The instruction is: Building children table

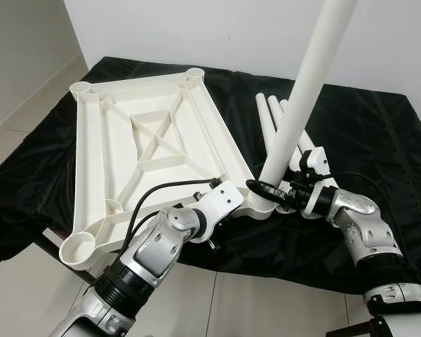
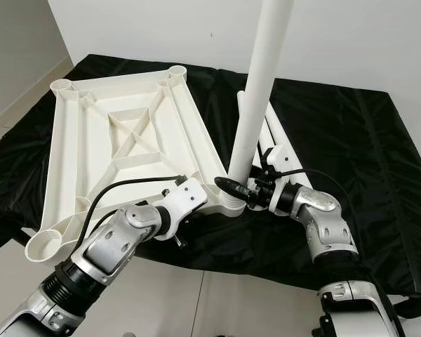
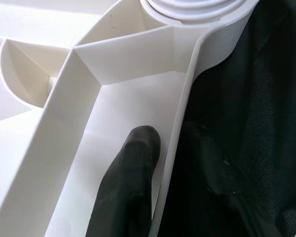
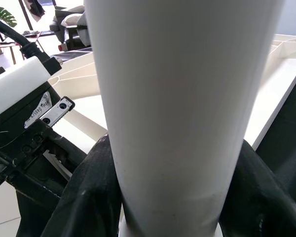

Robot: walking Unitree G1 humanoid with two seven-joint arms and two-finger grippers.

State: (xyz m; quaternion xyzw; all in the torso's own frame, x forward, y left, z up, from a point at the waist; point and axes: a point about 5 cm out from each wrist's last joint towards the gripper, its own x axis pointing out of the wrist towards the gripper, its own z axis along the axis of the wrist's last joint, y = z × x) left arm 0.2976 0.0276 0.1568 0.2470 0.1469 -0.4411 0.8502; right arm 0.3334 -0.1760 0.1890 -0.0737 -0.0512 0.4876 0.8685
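One white ribbed tabletop [image 1: 147,147], underside up, edge pinched by left end effector [image 3: 163,163]; right end effector [image 1: 270,191] clasps upright leg [image 1: 302,91].

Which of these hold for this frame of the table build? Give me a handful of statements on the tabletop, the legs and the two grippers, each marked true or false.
1. The white tabletop lies underside up on the black cloth. True.
2. The right gripper is closed around the upright leg near its base. True.
3. The left gripper hangs idle away from the tabletop. False: one finger sits inside the tabletop's edge wall and the other outside it, pinching the wall next to the socket.
4. All four corner sockets already hold legs. False: one leg stands in the near corner; the other three sockets are open.
5. Spare legs lie on the cloth beside the tabletop. True.
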